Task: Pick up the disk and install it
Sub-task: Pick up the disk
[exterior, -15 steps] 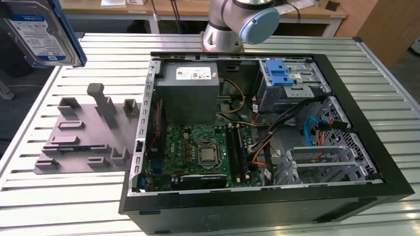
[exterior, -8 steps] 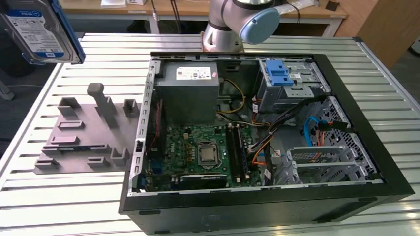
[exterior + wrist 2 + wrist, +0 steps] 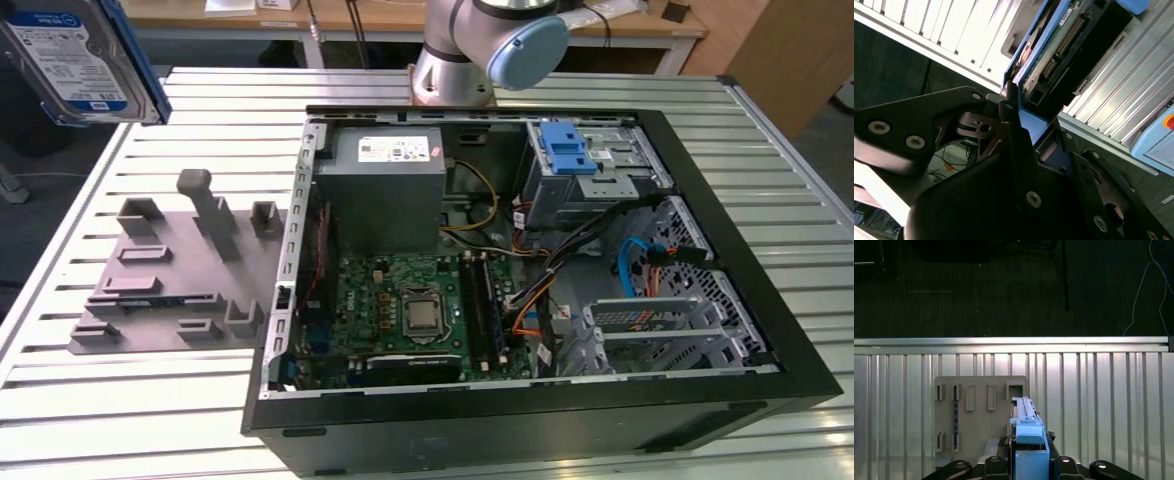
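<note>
The black metal tool (image 3: 1027, 457) is clamped on the disk (image 3: 1029, 430), a flat silver hard drive with a white-and-blue label in a blue plastic carrier. In the first wrist view the jaws squeeze the carrier edge-on. In the exterior view the disk (image 3: 67, 60) hangs in the upper left of the frame, high over the bench and well apart from the case. The carrier looks smooth and slightly flexible, and the grip seems to sit at one end. My guess is the heavy drive could pivot or slip if the arm swings briskly.

Beneath it lies a matt grey plastic fixture plate (image 3: 174, 270) with raised posts and rectangular slots, resting on the ribbed aluminium bench (image 3: 107, 420).

Farther off, across the centre and right of the frame, stands the open black steel computer case (image 3: 534, 420). Inside are a green circuit board (image 3: 400, 305), a grey power-supply box (image 3: 380, 190) and a blue plastic latch on a silver sheet-metal cage (image 3: 581, 160). Loose blue and orange cables (image 3: 641, 265) drape there. They could snag the carrier, and a tilted disk would likely jam against the cage's thin, hard edges.
</note>
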Controlling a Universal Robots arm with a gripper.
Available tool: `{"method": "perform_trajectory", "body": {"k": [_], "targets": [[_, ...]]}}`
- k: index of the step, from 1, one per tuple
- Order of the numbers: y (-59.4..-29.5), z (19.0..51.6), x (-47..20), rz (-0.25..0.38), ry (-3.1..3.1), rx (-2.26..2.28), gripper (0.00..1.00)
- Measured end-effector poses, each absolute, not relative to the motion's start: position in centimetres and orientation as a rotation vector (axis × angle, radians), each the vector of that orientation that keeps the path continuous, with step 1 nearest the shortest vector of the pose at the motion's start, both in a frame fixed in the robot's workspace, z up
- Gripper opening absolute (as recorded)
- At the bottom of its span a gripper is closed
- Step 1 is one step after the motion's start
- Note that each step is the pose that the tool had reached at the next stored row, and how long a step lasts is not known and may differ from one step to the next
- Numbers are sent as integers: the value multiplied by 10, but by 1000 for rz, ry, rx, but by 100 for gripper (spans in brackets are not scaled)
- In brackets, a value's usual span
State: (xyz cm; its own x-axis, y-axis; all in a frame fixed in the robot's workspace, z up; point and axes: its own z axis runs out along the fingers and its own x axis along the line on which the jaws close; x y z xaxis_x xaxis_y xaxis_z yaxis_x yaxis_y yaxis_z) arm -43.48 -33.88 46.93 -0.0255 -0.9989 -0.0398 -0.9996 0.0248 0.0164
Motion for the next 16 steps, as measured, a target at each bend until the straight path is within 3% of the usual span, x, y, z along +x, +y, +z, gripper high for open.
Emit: {"method": "perform_trajectory", "body": {"k": [16], "targets": [[-339,482,-435,64,2235,-2180,36]]}}
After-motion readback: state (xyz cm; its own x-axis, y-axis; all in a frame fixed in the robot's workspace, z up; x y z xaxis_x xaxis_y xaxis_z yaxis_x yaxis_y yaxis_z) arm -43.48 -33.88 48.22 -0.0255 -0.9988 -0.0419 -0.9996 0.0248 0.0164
